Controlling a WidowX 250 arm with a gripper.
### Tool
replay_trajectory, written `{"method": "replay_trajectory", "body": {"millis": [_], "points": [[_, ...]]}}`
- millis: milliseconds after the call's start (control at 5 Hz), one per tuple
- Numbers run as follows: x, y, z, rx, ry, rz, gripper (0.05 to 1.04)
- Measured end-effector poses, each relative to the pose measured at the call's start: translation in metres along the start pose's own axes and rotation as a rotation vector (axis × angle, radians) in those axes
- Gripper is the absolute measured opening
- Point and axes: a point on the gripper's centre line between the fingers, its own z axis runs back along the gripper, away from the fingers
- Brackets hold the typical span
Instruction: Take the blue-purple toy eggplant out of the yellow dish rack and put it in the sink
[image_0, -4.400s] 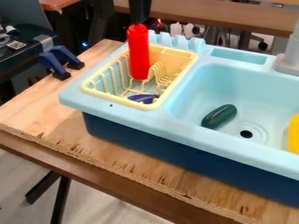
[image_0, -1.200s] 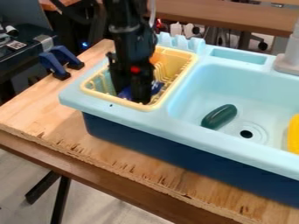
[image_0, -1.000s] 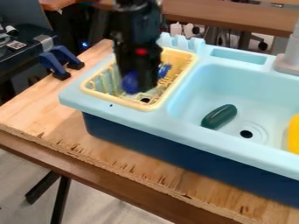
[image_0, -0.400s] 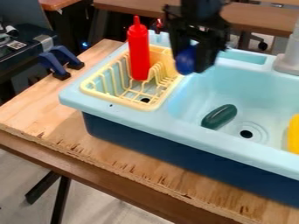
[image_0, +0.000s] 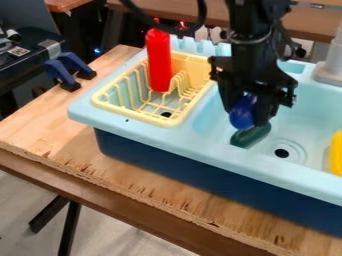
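The black gripper (image_0: 252, 116) hangs over the left part of the light blue sink (image_0: 207, 131), shut on a rounded dark blue object (image_0: 242, 112). Just below the blue object lies a dark green oval item (image_0: 251, 136) on the basin floor, partly hidden by the gripper; whether they touch I cannot tell. The yellow dish rack (image_0: 137, 115) sits to the left on the sink's ledge, with a red bottle (image_0: 159, 60) upright in it.
A yellow object (image_0: 336, 153) lies at the basin's right side, near the drain. The grey faucet (image_0: 331, 65) rises at the back right. Blue clamps (image_0: 63, 72) grip the wooden table (image_0: 40, 125) at its left edge.
The gripper came down into the rack, took hold of the blue object, lifted it out and carried it right over the basin, then lower. The red bottle stands where it was.
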Motion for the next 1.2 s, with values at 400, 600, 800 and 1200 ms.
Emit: {"method": "replay_trajectory", "body": {"millis": [400,600,800,1200], "points": [[0.02,-0.009,-0.033,-0.031,-0.012,0.033,0.668],[0.023,-0.021,-0.04,-0.041,0.006,0.001,0.668],[0.021,-0.038,-0.04,-0.074,0.01,-0.022,0.668],[0.001,-0.049,-0.039,-0.134,0.053,0.025,0.668]]}}
